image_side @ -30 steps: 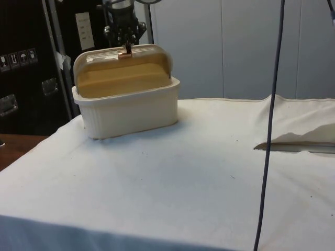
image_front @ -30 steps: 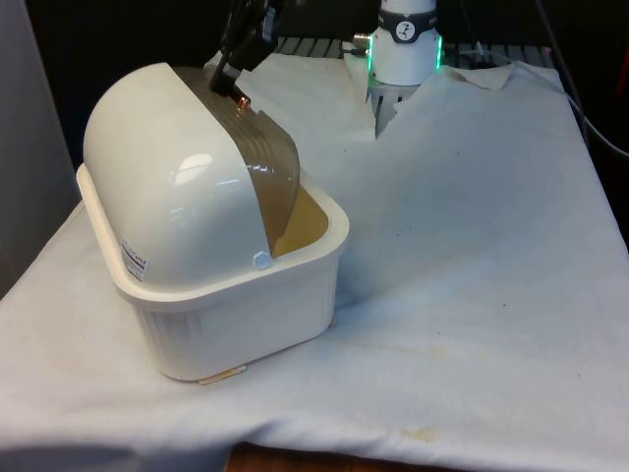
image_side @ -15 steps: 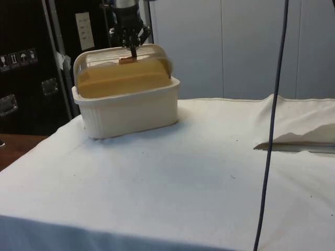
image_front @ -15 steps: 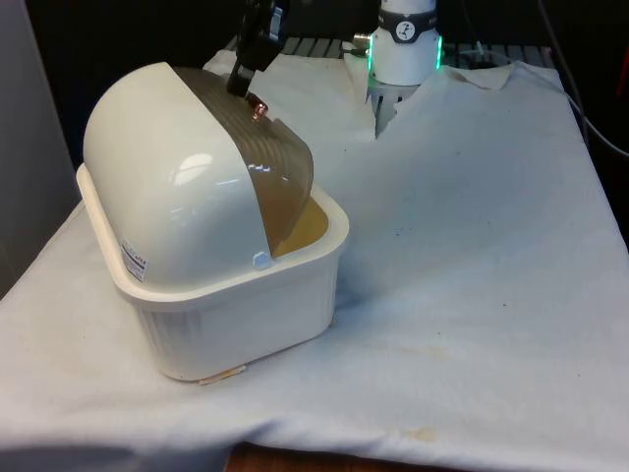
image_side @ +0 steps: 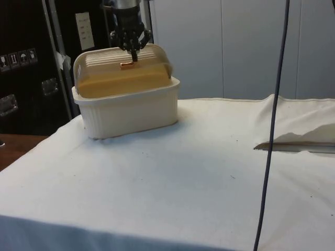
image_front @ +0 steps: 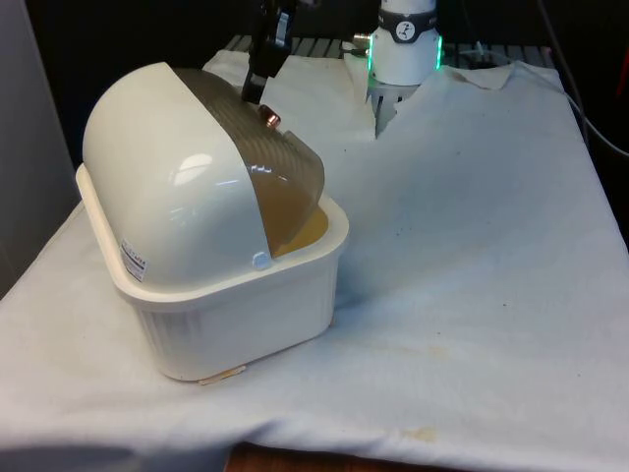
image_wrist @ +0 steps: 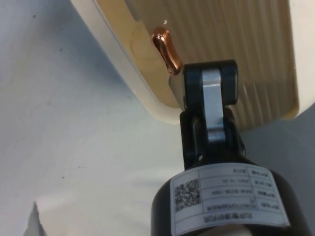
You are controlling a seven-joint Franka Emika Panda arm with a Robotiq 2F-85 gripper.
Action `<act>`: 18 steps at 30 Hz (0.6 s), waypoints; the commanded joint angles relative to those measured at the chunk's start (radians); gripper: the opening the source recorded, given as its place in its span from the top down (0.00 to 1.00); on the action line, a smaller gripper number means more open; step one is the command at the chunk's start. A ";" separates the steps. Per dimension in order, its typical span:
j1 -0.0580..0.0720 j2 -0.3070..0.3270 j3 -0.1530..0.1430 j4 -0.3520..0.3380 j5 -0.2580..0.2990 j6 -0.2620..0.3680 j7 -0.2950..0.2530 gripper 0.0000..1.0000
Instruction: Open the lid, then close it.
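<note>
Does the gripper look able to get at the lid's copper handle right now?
Probably yes: the gripper sits right beside the copper handle on the ribbed lid, with nothing between them.

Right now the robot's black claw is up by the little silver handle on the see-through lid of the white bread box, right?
Almost. The handle is copper-coloured, not silver; the wrist view shows it best, and the front view shows it too. The rest holds: the black gripper is up beside it on the see-through lid of the white bread box.
</note>
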 commanded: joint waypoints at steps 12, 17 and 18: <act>-0.006 -0.016 0.007 -0.030 0.105 0.000 -0.015 1.00; -0.006 -0.022 0.007 -0.039 0.130 -0.007 -0.016 1.00; -0.006 -0.026 0.007 -0.045 0.143 -0.011 -0.016 1.00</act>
